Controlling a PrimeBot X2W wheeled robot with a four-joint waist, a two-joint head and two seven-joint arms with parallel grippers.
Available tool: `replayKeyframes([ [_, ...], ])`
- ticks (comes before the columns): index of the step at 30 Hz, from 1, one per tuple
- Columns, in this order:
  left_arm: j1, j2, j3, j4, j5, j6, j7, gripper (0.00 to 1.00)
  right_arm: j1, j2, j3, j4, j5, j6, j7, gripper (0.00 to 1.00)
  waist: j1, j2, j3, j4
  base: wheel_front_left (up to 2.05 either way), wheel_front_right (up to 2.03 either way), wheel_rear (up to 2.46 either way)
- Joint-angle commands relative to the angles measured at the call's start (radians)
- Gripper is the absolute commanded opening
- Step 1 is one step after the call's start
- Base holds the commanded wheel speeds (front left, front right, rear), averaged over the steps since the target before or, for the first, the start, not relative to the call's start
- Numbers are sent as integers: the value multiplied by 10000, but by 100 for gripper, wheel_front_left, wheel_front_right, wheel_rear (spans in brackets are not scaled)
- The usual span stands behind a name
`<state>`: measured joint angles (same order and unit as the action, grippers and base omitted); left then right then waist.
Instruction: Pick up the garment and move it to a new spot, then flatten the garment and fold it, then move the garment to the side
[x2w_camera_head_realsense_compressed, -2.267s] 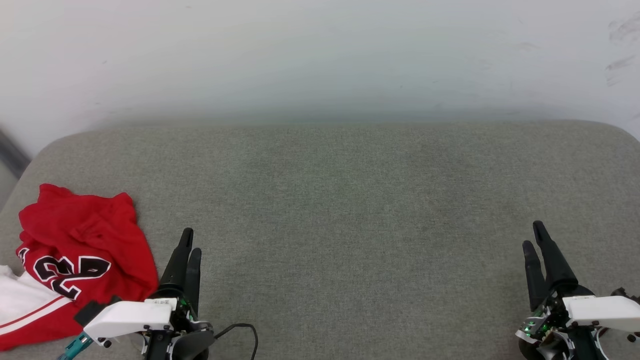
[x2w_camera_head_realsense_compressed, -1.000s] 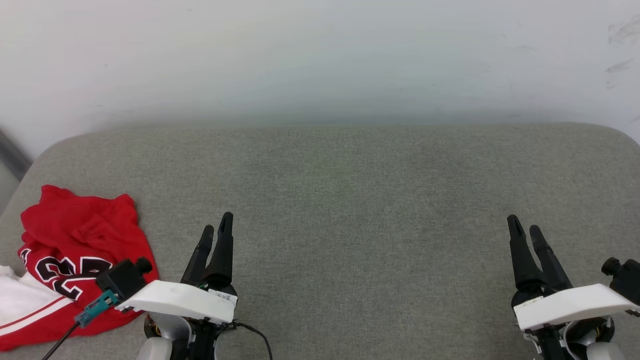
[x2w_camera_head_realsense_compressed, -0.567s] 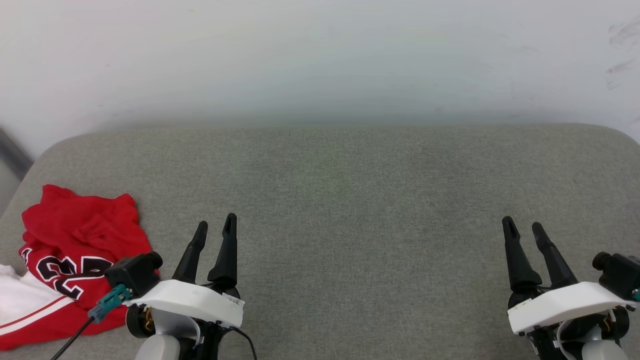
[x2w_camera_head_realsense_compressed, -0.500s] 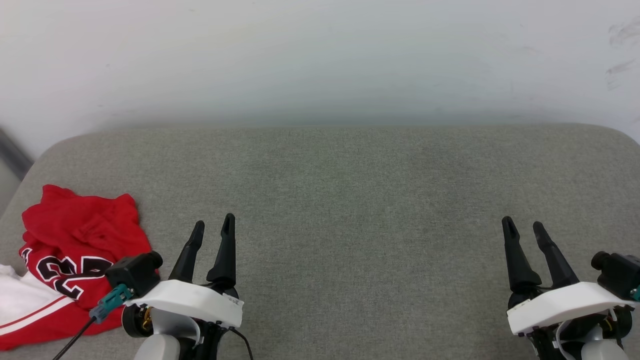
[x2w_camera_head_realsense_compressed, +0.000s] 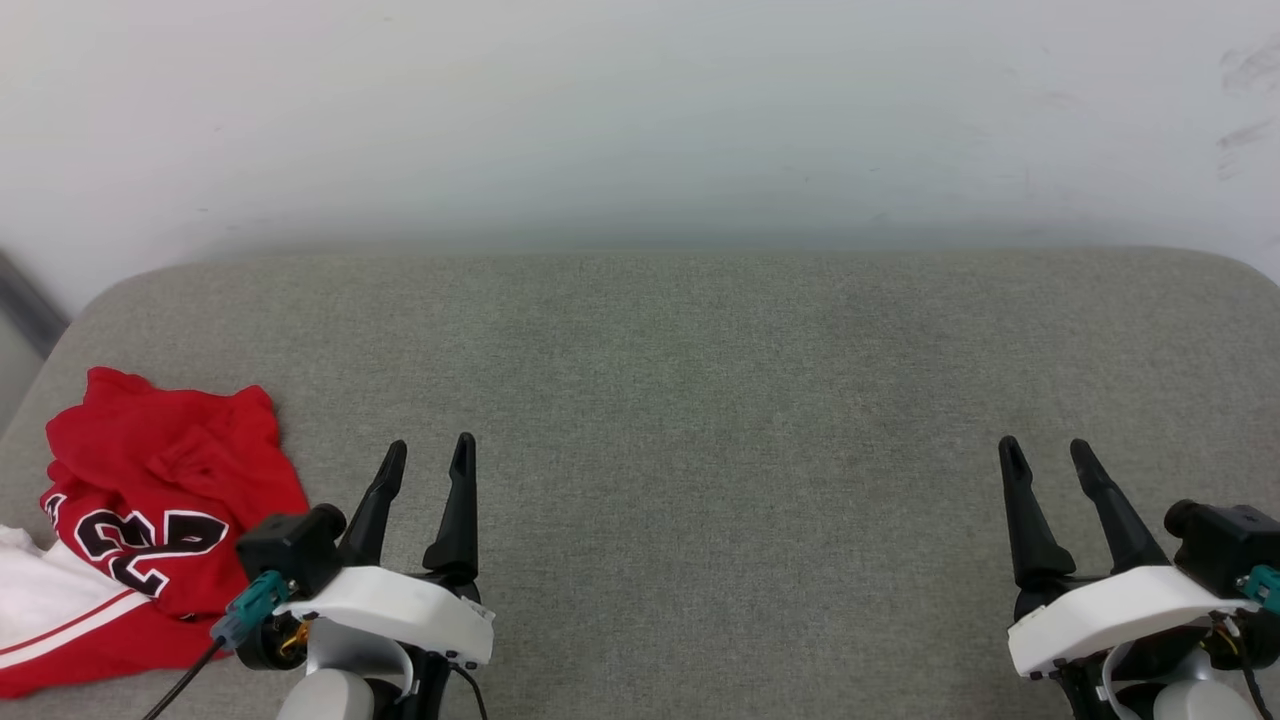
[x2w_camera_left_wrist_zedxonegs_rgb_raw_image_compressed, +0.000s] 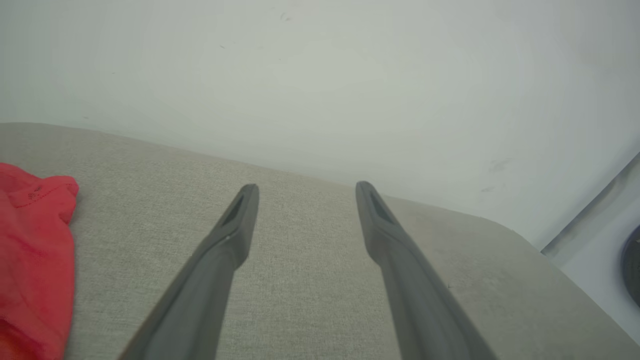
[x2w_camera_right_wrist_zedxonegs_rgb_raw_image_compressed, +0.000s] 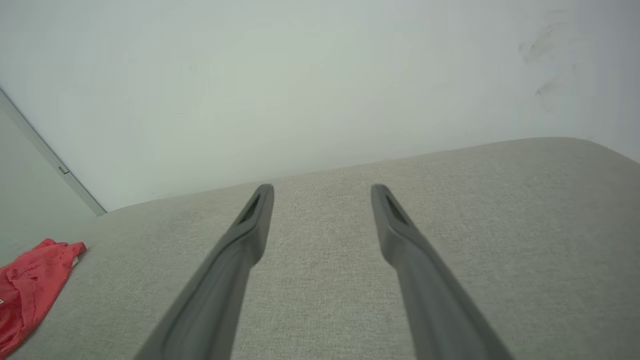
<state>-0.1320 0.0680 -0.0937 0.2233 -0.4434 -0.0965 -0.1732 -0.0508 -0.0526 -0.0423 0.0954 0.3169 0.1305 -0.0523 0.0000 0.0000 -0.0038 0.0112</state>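
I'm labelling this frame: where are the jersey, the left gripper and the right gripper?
jersey (x2w_camera_head_realsense_compressed: 165, 460), head view, red fabric.
left gripper (x2w_camera_head_realsense_compressed: 430, 445), head view, midway between fingertips.
right gripper (x2w_camera_head_realsense_compressed: 1044, 445), head view, midway between fingertips.

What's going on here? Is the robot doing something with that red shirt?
A robot with two arms is facing a grey cushion. The red shirt lies crumpled at the cushion's left end. Nothing is holding it. The left gripper is open next to it, with its fingers clear of the cloth. The right gripper is open far off on the right. The shirt is not yet picked up, flattened or folded.
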Motion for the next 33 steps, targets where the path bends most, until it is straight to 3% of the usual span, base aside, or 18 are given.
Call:
replayKeyframes([
  [1,-210,31,-28,-30,273,24,-104,100,-13,25,-6,-138,-254,3,-20,100,0,0,1,2,0,0,0],
  [33,-343,-117,-91,646,2405,154,-766,100,225,37,64,-264,-2298,2,-439,100,0,0,-39,-51,0,0,0],
])
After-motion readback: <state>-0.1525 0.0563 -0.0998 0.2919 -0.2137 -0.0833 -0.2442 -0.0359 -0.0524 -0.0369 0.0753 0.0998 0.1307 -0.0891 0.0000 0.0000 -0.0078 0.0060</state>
